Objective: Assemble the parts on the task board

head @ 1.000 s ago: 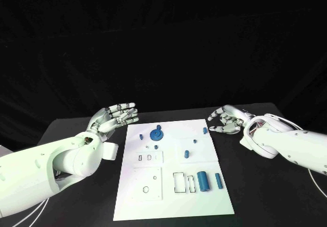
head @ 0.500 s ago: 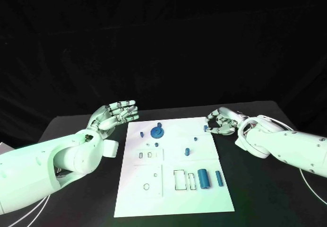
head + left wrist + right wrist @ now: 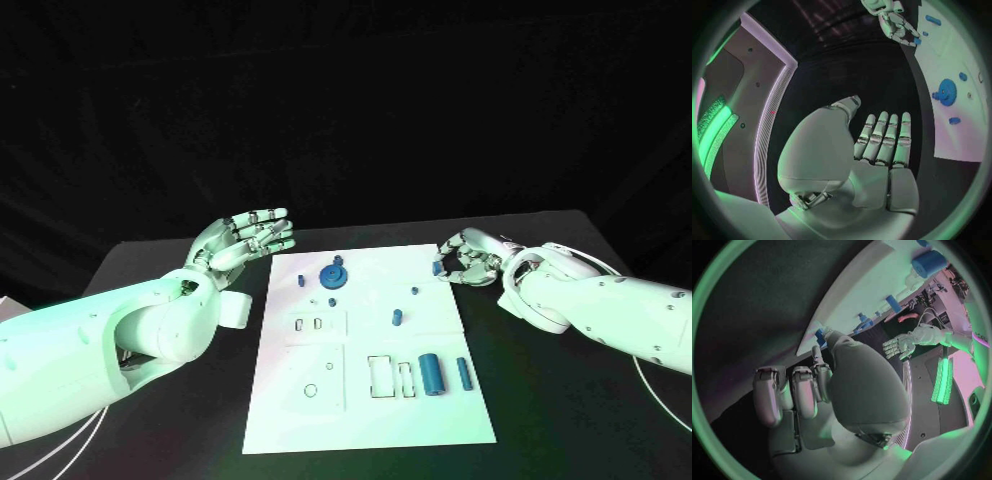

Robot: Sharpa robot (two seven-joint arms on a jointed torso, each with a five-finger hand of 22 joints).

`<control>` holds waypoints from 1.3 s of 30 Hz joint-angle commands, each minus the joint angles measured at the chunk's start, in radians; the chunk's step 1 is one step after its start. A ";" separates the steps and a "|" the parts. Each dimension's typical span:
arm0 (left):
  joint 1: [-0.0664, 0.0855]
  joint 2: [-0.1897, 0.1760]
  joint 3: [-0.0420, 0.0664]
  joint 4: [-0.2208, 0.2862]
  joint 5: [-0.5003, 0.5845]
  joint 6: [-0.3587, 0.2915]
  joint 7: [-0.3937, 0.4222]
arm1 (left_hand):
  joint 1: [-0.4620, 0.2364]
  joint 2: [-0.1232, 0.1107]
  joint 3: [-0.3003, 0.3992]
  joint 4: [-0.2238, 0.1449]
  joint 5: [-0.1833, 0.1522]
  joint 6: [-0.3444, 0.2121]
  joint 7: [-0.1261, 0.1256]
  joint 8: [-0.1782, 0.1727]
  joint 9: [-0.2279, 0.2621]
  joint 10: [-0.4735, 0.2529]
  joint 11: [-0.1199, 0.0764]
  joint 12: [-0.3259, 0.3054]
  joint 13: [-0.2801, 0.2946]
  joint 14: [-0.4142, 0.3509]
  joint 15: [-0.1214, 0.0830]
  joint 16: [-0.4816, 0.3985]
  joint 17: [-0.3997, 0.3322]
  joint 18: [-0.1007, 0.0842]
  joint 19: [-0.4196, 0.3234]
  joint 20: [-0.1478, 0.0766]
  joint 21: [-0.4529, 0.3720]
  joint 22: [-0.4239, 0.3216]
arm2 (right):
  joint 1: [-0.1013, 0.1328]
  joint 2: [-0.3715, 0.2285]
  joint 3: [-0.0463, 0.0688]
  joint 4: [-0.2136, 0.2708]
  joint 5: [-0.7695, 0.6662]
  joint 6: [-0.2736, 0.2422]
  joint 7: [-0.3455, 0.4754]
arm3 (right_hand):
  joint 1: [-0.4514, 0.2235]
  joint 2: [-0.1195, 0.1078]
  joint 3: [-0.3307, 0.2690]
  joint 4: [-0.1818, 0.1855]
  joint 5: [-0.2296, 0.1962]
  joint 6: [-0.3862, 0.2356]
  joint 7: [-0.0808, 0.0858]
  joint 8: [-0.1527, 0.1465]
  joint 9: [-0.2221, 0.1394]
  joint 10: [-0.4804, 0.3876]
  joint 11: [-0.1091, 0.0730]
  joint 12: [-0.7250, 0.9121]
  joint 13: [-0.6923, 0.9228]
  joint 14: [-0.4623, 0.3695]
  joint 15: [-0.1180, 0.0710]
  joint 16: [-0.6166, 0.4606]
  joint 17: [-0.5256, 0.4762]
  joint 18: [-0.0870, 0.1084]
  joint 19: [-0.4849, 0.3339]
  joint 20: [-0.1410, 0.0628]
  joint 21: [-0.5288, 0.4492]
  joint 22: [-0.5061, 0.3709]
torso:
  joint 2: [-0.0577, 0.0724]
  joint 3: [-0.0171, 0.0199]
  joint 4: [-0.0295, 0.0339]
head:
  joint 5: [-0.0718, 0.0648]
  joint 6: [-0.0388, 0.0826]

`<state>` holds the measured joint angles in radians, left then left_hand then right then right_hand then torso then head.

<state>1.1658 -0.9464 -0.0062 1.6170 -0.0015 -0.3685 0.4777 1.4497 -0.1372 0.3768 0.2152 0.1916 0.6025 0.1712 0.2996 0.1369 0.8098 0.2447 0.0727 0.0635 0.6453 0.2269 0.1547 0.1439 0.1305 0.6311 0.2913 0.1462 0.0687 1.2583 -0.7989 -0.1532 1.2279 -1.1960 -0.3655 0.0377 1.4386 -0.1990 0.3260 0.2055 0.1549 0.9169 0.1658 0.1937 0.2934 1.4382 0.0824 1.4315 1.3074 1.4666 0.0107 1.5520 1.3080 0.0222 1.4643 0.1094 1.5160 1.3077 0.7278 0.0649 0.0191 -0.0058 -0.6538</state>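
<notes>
The white task board (image 3: pixel 368 405) lies in the middle of the black table. On it are a blue gear (image 3: pixel 333 279), small blue pegs (image 3: pixel 395 319) and two blue cylinders (image 3: pixel 430 375) near the front right. My right hand (image 3: pixel 466 259) is at the board's far right corner with its fingers curled in. Its thumb and a finger are around a small blue peg (image 3: pixel 436 268) that stands at the board's edge; the peg (image 3: pixel 820 334) shows at the fingertips in the right wrist view. My left hand (image 3: pixel 247 240) is raised beside the board's far left corner, fingers apart, holding nothing.
Outlined slots (image 3: pixel 379 378) sit left of the cylinders, with two small slots (image 3: pixel 307 325) in the board's left half. Black table (image 3: pixel 562 390) lies on both sides of the board. The left wrist view shows the gear (image 3: pixel 946 90) and the right hand (image 3: pixel 895 22).
My right hand has moved slightly down and left at the board's far right corner and its fingers are now around the small peg there. The left hand has stayed still.
</notes>
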 commanded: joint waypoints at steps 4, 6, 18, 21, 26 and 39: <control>0.001 0.000 0.001 0.002 -0.003 0.015 0.012 | -0.006 -0.002 -0.002 -0.007 -0.004 -0.004 0.105 0.001 -0.001 0.001 0.003 -0.002 0.000 0.004 -0.002 0.003 0.001 -0.004 0.008 0.000 0.003 0.001 | -0.002 0.009 0.000 -0.006 -0.018 0.030 -0.001 | 0.005 0.004 0.010 0.002 0.000 0.012 -0.003 0.007 0.002 0.006 -0.003 0.008 0.137 0.094 -0.003 0.004 0.218 -0.008 0.077 0.003 0.005 0.223 | -0.001 0.0006 0.0005 | 0.003 -0.001; 0.001 0.000 0.001 0.002 -0.003 0.015 0.012 | -0.006 -0.002 -0.002 -0.007 -0.004 -0.004 0.105 0.001 -0.001 0.001 0.003 -0.002 0.000 0.004 -0.002 0.003 0.001 -0.004 0.008 0.000 0.003 0.001 | -0.003 0.012 0.000 -0.008 -0.019 0.030 -0.001 | 0.005 0.006 0.012 0.002 0.000 0.014 -0.004 0.009 0.002 0.007 -0.003 0.009 0.138 0.094 -0.004 0.005 0.219 -0.008 0.078 0.003 0.005 0.223 | -0.001 0.0006 0.0005 | 0.003 -0.001; 0.001 0.000 0.001 0.001 -0.003 0.014 0.010 | -0.006 -0.002 -0.001 -0.007 -0.004 -0.005 0.105 0.000 -0.001 0.001 0.003 -0.003 0.000 -0.005 -0.002 0.000 -0.002 -0.004 0.007 0.000 0.003 0.001 | -0.004 0.024 0.000 -0.015 -0.024 0.032 -0.005 | 0.003 0.007 0.014 0.004 0.000 0.016 -0.004 0.009 0.002 0.007 -0.004 0.009 0.138 0.094 -0.005 0.005 0.220 -0.009 0.079 0.002 0.007 0.225 | 0.000 0.0010 0.0013 | 0.006 -0.003; 0.001 0.000 0.001 0.000 -0.003 0.014 0.010 | -0.006 -0.002 -0.001 -0.007 -0.004 -0.005 0.105 0.000 -0.001 0.001 0.003 -0.003 0.000 -0.005 -0.002 0.000 -0.002 -0.004 0.007 0.000 0.003 0.001 | -0.004 0.025 0.000 -0.016 -0.025 0.029 -0.007 | 0.000 0.012 0.019 0.008 0.000 0.023 -0.007 0.013 0.004 0.009 -0.006 0.011 0.139 0.094 -0.006 0.005 0.220 -0.009 0.079 0.001 0.008 0.225 | 0.000 0.0015 0.0004 | 0.010 -0.004; 0.001 0.001 0.001 0.000 -0.003 0.014 0.009 | -0.006 -0.001 -0.001 -0.008 -0.004 -0.008 0.106 -0.001 -0.002 0.000 0.003 -0.003 0.000 -0.006 -0.002 -0.001 -0.002 -0.004 0.008 0.000 0.003 0.001 | -0.004 0.024 0.000 -0.017 -0.032 0.025 -0.011 | 0.006 0.033 0.043 0.005 -0.001 0.075 -0.028 0.049 0.018 0.014 -0.024 0.014 0.143 0.094 -0.021 0.005 0.221 -0.009 0.080 -0.011 0.008 0.226 | 0.000 0.0021 -0.0003 | 0.014 -0.005; 0.001 0.001 0.001 -0.002 -0.003 0.013 0.007 | -0.006 -0.001 0.000 -0.008 -0.004 -0.008 0.107 -0.001 -0.002 -0.001 0.003 -0.003 0.000 -0.007 -0.002 -0.002 -0.003 -0.004 0.002 0.000 0.002 0.000 | -0.003 0.019 0.000 0.002 -0.048 -0.061 -0.029 | 0.006 0.052 0.071 -0.013 -0.003 0.122 -0.071 0.137 0.058 0.033 -0.062 0.028 0.157 0.095 -0.057 0.005 0.222 -0.010 0.082 -0.044 0.011 0.230 | -0.001 0.0021 0.0006 | 0.018 -0.009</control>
<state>1.1659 -0.9467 -0.0063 1.6147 -0.0015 -0.3686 0.4764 1.4497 -0.1372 0.3768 0.2152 0.1916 0.5988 0.1749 0.2996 0.1360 0.8098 0.2446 0.0727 0.0635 0.6453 0.2269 0.1547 0.1425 0.1305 0.6310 0.2913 0.1462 0.0685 1.2553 -0.7783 -0.1530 1.2206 -1.2245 -0.3784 0.0206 1.4476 -0.1575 0.3909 0.1930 0.1484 1.0159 0.1234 0.2834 0.3135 1.4670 0.0284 1.4549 1.3073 1.4666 -0.0363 1.5520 1.3076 0.0222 1.4680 0.0732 1.5239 1.3073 0.7271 0.0670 0.0188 0.0105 -0.6615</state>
